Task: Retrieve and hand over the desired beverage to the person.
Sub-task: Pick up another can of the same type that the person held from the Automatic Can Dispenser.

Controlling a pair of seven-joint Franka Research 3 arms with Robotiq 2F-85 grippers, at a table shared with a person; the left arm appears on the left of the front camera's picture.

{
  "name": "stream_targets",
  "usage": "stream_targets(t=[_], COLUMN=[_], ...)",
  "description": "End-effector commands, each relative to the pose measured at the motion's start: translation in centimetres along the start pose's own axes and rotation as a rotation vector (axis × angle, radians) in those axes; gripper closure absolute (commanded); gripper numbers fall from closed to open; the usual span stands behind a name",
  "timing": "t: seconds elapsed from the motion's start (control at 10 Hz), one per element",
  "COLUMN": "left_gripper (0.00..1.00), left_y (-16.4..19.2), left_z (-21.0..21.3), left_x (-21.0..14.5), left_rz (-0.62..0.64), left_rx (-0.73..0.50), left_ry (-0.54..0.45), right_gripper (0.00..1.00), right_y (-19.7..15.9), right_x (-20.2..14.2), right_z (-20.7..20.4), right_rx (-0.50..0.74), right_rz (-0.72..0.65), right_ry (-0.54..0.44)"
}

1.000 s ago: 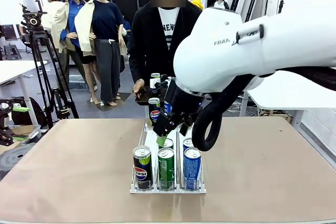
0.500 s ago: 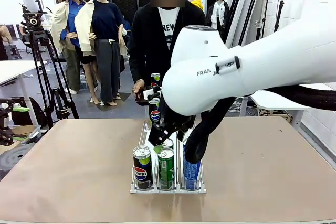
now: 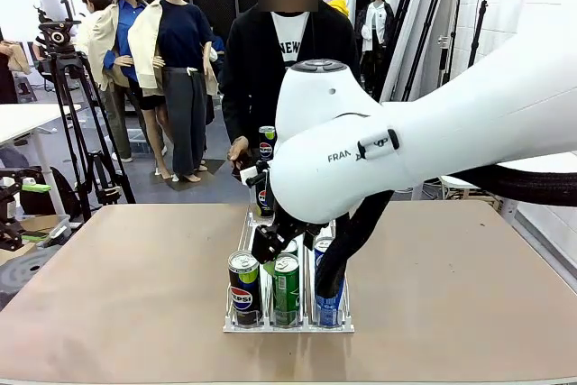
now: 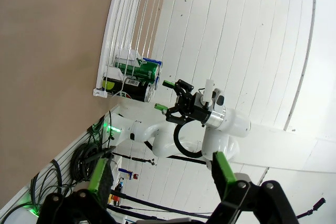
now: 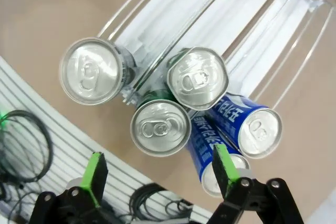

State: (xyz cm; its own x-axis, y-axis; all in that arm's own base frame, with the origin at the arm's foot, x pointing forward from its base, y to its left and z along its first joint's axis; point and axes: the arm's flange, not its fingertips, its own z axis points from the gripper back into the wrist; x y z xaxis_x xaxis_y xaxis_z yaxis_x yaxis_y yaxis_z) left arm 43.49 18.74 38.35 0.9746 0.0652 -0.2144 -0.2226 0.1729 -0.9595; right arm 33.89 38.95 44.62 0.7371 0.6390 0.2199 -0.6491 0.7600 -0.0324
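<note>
A white wire rack (image 3: 288, 325) mid-table holds several upright cans: a black Pepsi can (image 3: 243, 288), a green can (image 3: 286, 288) and a blue can (image 3: 328, 304) in front, more behind. Nothing marks which one is the desired beverage. My right gripper (image 3: 273, 257) hangs open just above the front cans. From the right wrist view its open fingers (image 5: 159, 169) straddle the green can's top (image 5: 160, 127), with the Pepsi can (image 5: 93, 70) and a blue can (image 5: 257, 129) to either side. My left gripper (image 4: 160, 171) is open and holds nothing, well off from the rack (image 4: 113, 51). The person (image 3: 288, 51) stands at the far edge.
The person's hand (image 3: 237, 149) rests near the rack's far end, beside two more cans (image 3: 266, 143). A camera tripod (image 3: 68, 87) stands off the table at the left. Bare tan tabletop (image 3: 117, 295) lies on both sides of the rack.
My right arm has swung to the left and down, bringing its open gripper over the front row of cans. The cans and the person's hand have stayed put.
</note>
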Motion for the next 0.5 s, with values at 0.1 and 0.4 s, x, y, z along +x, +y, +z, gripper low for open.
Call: stream_targets(t=[0.1, 0.4], left_gripper=[0.00, 0.00], left_y=[-0.1, -0.1], left_z=[0.1, 0.1], left_x=[-0.4, -0.4], left_rz=[-0.001, -0.001], left_rx=[0.006, 0.006], left_ry=[0.001, 0.001], right_gripper=[0.00, 0.00], right_y=[1.2, 1.5], right_x=[1.5, 1.9], right_z=[-1.5, -2.3], right_rx=[-0.050, -0.048], right_rz=[-0.043, -0.057], right_ry=[-0.015, 0.004])
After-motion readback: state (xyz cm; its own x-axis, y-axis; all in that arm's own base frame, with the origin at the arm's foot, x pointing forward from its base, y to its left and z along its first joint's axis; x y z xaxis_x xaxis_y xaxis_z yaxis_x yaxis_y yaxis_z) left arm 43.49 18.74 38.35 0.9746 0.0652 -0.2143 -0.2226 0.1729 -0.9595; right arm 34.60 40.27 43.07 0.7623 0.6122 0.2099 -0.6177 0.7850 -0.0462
